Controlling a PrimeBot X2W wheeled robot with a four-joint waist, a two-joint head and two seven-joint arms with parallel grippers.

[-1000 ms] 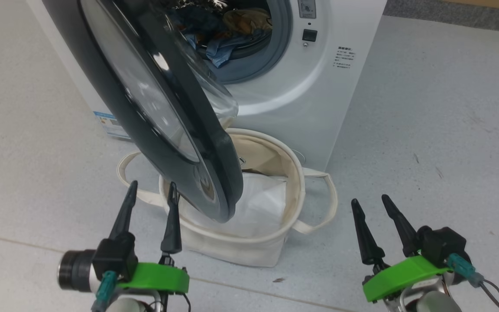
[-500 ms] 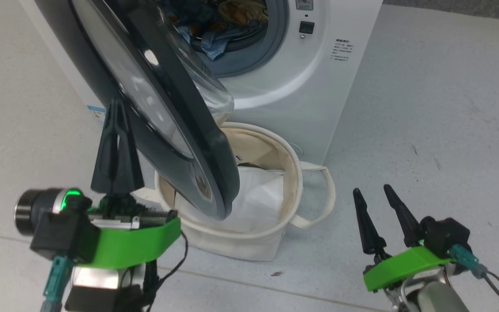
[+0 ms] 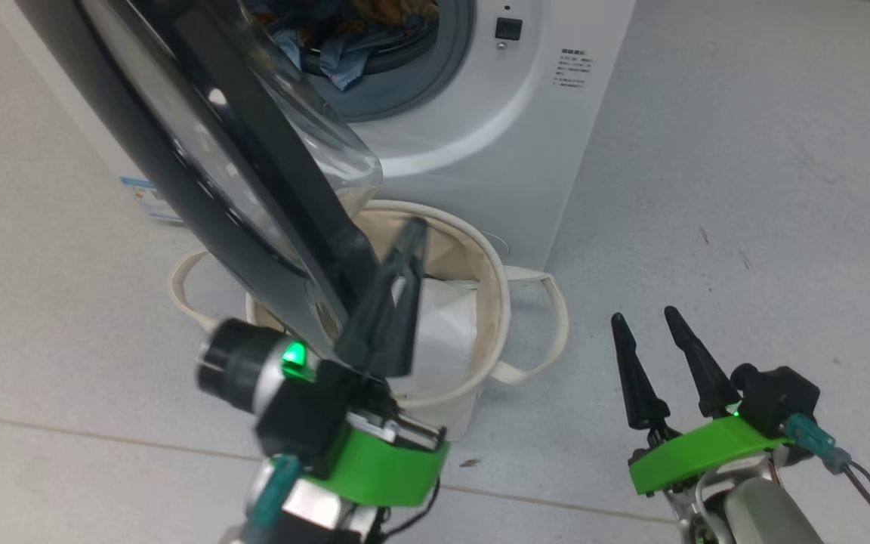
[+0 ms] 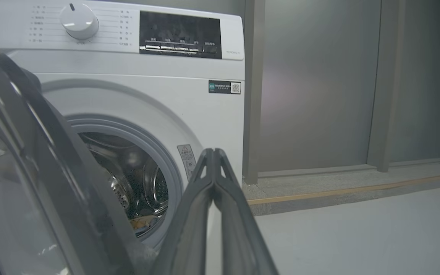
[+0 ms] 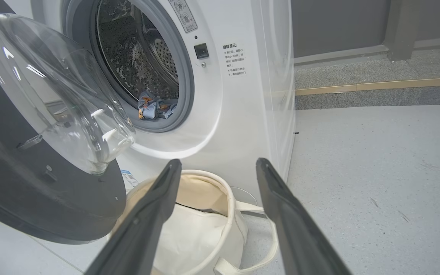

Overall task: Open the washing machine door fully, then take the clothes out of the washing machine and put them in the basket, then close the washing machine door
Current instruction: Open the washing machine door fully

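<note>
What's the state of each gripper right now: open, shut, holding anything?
Left gripper: shut, holding nothing.
Right gripper: open, empty.

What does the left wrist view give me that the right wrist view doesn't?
Left wrist view: the control dial and the dark display panel along the top of the front, with the left tool shut.
Right wrist view: the basket below the drum mouth, the clothes plainly at its lip, the printed text, and the right tool open.
Both: the white washing machine and the washing machine door, swung open at the left of the picture.
</note>
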